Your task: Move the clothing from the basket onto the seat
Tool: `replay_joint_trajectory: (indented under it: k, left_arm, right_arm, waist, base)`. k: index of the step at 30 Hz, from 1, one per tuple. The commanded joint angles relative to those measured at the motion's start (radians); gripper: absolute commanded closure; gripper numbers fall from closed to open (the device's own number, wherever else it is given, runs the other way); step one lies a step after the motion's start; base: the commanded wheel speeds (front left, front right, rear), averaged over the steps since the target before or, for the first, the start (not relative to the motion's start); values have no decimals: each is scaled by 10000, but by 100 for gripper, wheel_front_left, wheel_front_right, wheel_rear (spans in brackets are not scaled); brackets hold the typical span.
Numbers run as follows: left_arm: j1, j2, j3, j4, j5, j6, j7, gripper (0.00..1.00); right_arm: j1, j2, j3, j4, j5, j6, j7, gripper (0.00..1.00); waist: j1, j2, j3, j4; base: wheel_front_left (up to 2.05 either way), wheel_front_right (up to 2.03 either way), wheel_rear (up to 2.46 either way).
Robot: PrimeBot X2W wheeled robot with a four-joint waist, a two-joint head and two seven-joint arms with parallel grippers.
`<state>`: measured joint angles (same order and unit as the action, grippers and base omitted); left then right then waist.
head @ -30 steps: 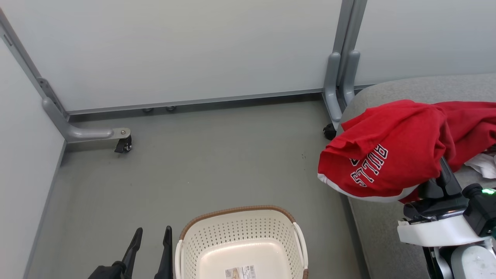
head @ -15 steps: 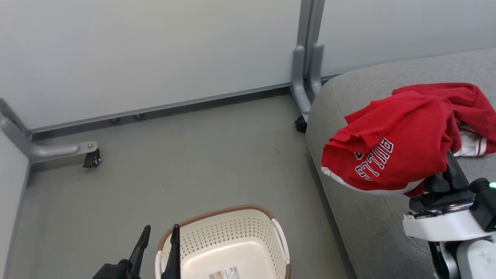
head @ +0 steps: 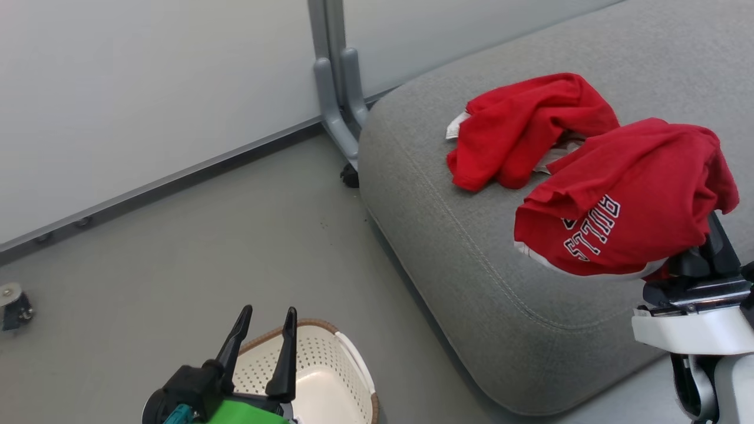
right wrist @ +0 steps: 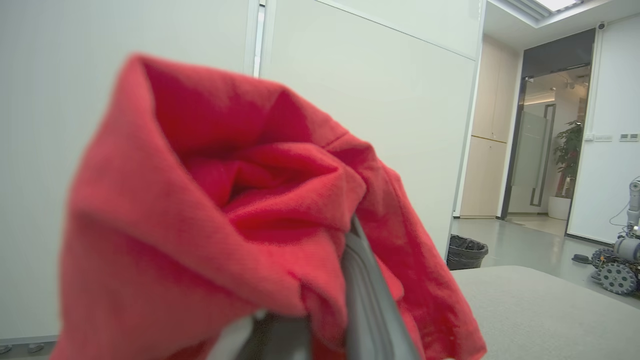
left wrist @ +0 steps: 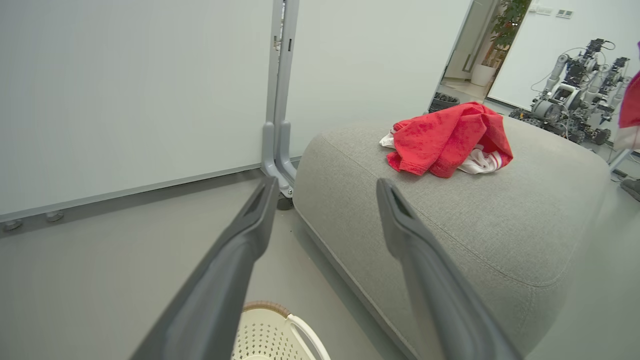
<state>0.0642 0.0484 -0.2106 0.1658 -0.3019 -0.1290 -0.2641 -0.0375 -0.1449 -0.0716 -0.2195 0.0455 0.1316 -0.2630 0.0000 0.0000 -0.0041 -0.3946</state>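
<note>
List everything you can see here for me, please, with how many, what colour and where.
BULLS garment: one, red, hanging from right gripper above seat.
second garment: one, red and white, crumpled on seat.
seat: one, light grey, beside the partition post.
basket: one, cream with brown rim, on the floor.
partition post: one, grey, at seat's corner.
bin: one, black, far floor.
left gripper: one, dark, open, above basket.
right gripper: one, dark, shut on BULLS garment.
</note>
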Motion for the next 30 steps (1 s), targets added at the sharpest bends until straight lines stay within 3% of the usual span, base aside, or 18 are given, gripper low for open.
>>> replay_joint_trajectory:
  k: [1, 19, 30]
  left_arm:
    - [-263, 45, -62, 49, 77, -28, -2, 0]
    - [-725, 47, -772, 160, 210, -28, -2, 0]
    - [-301, 47, -561, -97, 459, -28, -1, 0]
  right_arm:
    - [-43, 63, -89, -103, -66, -18, -26, 100]
    - [7, 390, -774, -447, -168, -18, -26, 100]
    - [-1466, -411, -581, -79, 369, -18, -26, 100]
  waist:
    - [0, 0, 623, -885]
    - [0, 0, 937, -1094]
    - [0, 0, 1446, -1231]
  base:
    - [0, 0, 0]
    - [0, 0, 0]
    - [0, 0, 0]
